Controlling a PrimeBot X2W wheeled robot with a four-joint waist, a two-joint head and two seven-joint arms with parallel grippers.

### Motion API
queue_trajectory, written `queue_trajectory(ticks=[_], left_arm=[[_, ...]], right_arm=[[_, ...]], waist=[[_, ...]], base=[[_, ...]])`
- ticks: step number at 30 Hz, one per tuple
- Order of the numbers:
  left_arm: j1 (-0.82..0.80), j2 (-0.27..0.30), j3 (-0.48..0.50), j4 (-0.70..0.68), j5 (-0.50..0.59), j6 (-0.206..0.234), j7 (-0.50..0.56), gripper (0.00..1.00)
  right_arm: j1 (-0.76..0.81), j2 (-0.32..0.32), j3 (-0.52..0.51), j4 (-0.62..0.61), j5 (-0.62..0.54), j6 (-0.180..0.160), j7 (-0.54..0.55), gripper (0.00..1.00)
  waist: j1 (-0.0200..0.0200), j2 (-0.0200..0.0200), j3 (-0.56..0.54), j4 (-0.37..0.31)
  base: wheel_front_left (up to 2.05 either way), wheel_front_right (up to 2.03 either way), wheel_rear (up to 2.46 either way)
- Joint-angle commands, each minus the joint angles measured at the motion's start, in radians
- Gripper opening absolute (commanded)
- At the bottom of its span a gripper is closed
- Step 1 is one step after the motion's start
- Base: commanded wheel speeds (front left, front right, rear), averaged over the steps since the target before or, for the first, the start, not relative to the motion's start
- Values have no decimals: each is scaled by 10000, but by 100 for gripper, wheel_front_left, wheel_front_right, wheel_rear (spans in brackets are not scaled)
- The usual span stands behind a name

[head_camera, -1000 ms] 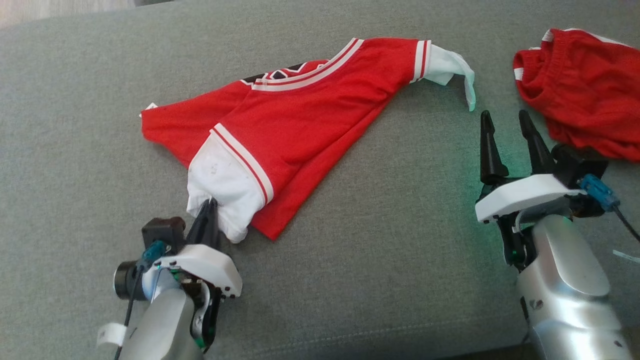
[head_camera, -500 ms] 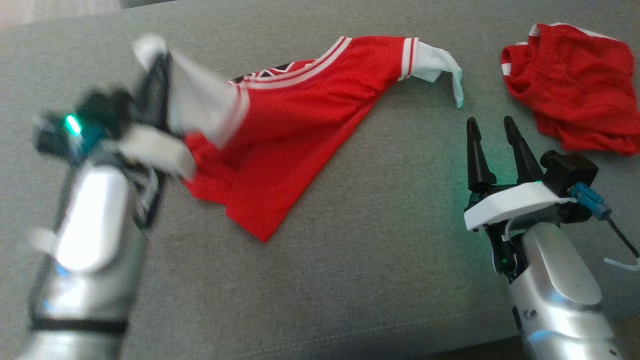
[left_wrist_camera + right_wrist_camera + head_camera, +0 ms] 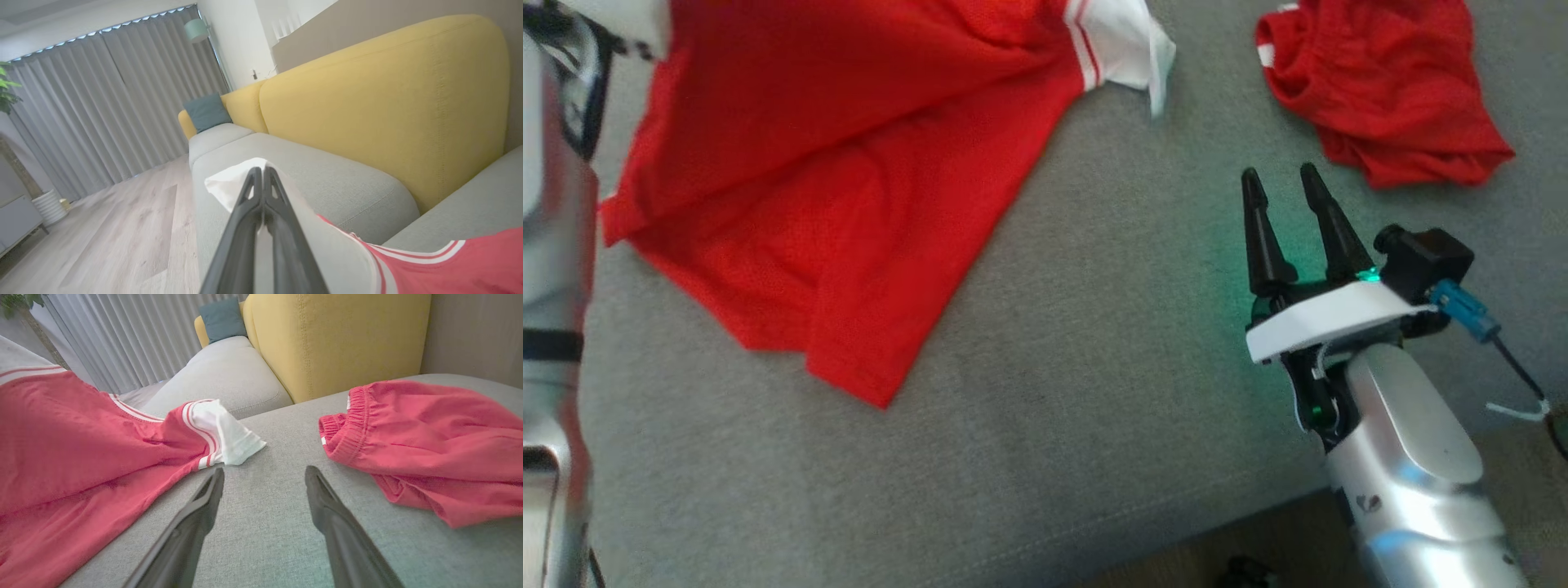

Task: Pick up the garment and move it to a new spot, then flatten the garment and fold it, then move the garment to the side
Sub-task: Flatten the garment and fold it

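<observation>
**Left gripper lifting the jersey by one sleeve**

Left gripper (image 3: 262, 169) is pinching its two fingers together on a white sleeve (image 3: 229, 185) of the red jersey (image 3: 833, 188), with the cloth folding over the fingertips. A second earlier this gripper was sitting low on the grey sofa seat (image 3: 1094, 367), already clamped on that sleeve where it lay. The left arm (image 3: 547, 204) is now standing tall along the left edge of the head view, and the sleeve is being carried up above the seat. The jersey is hanging from that corner and draping down, its lower hem resting on the cushion. The head camera has also shifted, so the whole scene is sitting differently in that view.

Right gripper (image 3: 1278, 175) is holding its fingers apart as before, gripping nothing and hovering just over the seat. It is lying between the jersey's other white sleeve (image 3: 229, 433) and the crumpled red shorts (image 3: 1380, 90), touching neither. The yellow backrest (image 3: 388, 102) is rising behind the seat.
</observation>
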Motion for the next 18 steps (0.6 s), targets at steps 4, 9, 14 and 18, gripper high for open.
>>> queue_trajectory(ticks=[4,9,14,18], left_arm=[[-311,280,425,274,-157,367,-49,100],[528,-443,750,232,-850,534,-49,100],[1698,-1315,849,-232,-1273,586,-49,100],[2839,-1950,993,-604,-1568,578,-49,100]], right_arm=[[-250,56,252,-482,189,-9,-65,100],[-209,57,58,-525,47,-9,-65,100],[-206,57,-96,-445,-120,-9,-65,100],[-129,57,-152,-349,-206,-9,-65,100]], waist=[[-1,0,376,-271],[-1,0,349,96],[-1,0,166,582],[-1,0,-92,884]], base=[[0,0,0],[0,0,0],[0,0,0],[0,0,0]])
